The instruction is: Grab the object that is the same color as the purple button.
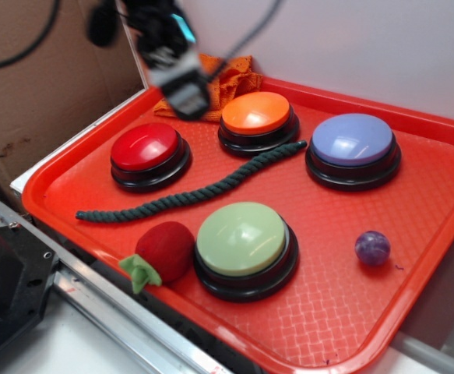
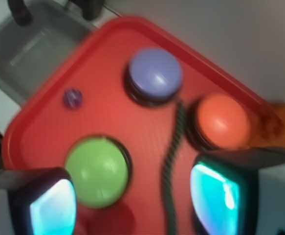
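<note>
The small glossy purple marbled ball (image 1: 372,247) lay alone near the red plastic tray's (image 1: 343,327) right edge, in front of the lavender-domed purple button (image 1: 353,140). The fingers (image 2: 54,205), spread wide and empty, hung high over the opposite far-left corner, so the ball lay diagonally across the tray.

Marbled purple ball (image 1: 372,248), lavender-blue button (image 1: 352,140), red tray (image 1: 343,312)

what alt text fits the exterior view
A red tray holds four buttons: red, orange, purple, green. A small purple ball, green rope and red plush fruit lie among them; the blurred end effector hovers at the back.
</note>
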